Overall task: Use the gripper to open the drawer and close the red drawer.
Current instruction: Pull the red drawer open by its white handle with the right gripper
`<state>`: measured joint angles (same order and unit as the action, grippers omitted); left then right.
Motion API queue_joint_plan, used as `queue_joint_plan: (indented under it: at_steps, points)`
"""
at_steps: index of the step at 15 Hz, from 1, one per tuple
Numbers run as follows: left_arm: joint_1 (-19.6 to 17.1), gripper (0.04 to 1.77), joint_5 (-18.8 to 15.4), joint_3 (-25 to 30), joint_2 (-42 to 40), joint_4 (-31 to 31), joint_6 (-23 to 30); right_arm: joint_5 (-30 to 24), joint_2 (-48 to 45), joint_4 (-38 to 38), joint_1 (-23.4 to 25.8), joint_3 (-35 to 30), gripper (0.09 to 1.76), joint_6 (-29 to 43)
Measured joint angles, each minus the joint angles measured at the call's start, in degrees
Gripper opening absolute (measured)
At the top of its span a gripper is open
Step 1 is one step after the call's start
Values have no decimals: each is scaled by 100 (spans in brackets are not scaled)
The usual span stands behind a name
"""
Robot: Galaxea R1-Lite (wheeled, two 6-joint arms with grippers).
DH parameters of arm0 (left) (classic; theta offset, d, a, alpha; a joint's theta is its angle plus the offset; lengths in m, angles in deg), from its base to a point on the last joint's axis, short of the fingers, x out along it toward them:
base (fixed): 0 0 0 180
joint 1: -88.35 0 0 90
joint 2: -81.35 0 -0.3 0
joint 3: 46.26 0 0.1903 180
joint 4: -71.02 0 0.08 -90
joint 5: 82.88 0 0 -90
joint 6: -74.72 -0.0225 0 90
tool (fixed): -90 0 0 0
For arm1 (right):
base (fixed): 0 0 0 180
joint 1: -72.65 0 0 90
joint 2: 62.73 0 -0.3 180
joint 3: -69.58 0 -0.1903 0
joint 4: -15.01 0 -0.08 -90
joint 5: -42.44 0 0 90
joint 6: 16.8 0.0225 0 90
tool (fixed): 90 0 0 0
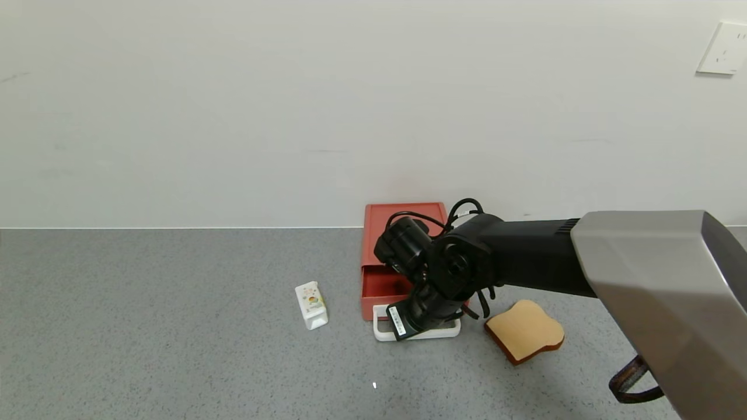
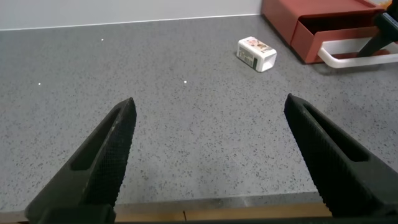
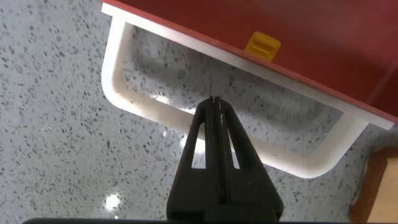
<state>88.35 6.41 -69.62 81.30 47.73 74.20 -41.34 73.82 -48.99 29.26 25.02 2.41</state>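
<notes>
The red drawer box (image 1: 402, 224) stands at the wall, its drawer pulled partly out, with the white loop handle (image 1: 382, 332) at the front. My right gripper (image 1: 415, 326) points down at the handle. In the right wrist view the right gripper (image 3: 214, 102) is shut, fingers pressed together, crossing the handle's front bar (image 3: 149, 112) with the tips inside the loop, close to the drawer front (image 3: 311, 43). A small yellow tab (image 3: 262, 43) sits on that front. My left gripper (image 2: 208, 109) is open and empty, well above the near table edge, far from the drawer (image 2: 298, 18).
A small white carton (image 1: 311, 304) lies left of the drawer and also shows in the left wrist view (image 2: 256, 53). A toast-shaped slice (image 1: 524, 331) lies right of the handle. The wall runs close behind the drawer box.
</notes>
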Motion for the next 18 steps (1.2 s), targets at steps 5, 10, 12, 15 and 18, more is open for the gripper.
queue_joint_plan:
  at_steps: [5, 10, 12, 15, 18]
  points:
    - [0, 172, 0, 0, 0, 0, 0, -51, -79, -116, -63, -176, 12, 168]
    - [0, 172, 2, 0, 0, 0, 0, -261, -276, -158, -189, -525, 12, 193]
    - [0, 172, 0, 0, 0, 0, 0, -272, -352, -165, -223, -652, 12, 245]
    - [0, 172, 2, 0, 0, -2, 0, -284, -438, -148, -284, -788, 12, 369]
    - [0, 172, 0, 0, 0, -2, 0, -280, -490, -137, -330, -890, 11, 460]
